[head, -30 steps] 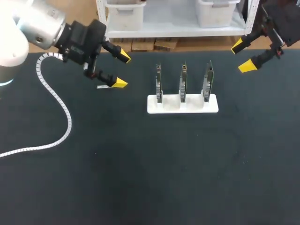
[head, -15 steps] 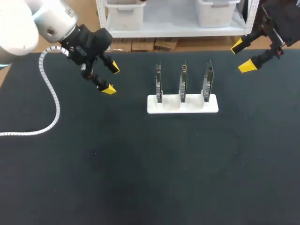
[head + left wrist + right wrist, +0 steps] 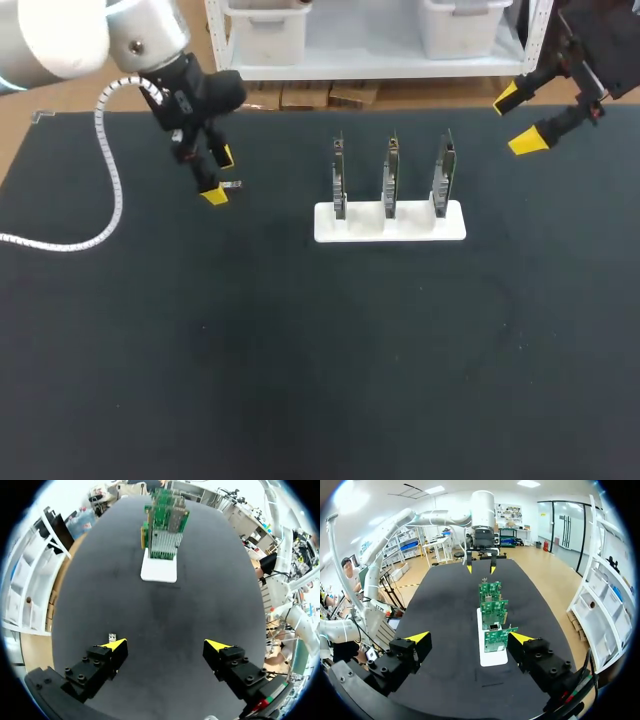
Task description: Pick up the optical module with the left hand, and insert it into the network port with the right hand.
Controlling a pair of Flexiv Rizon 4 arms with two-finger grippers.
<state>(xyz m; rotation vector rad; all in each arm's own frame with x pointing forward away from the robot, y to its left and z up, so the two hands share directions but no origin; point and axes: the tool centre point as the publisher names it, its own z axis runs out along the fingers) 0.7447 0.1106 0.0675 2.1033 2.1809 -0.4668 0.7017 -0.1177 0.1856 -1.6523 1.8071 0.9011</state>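
Note:
The optical module [image 3: 232, 185] is a small silver piece lying on the black table at the back left. My left gripper [image 3: 219, 176] hangs open right over it, with the module [image 3: 112, 637] just ahead of one yellow fingertip [image 3: 117, 644] rather than between the fingers. The left gripper [image 3: 166, 645] holds nothing. A white stand [image 3: 390, 224] carries three upright green circuit boards [image 3: 391, 172] with network ports. My right gripper [image 3: 516, 121] is open and empty, high at the back right, and in its own view it [image 3: 469, 638] looks along the row of boards [image 3: 495, 614].
A white coiled cable [image 3: 105, 190] trails from the left arm across the table's left side. The white stand [image 3: 159, 572] sits well to the right of the left gripper, with bare black mat between them and across the table's front half.
My left arm has swung and turned its gripper, drawing the fingertips left and closer together in view until they stand by the module. The right arm has stayed still.

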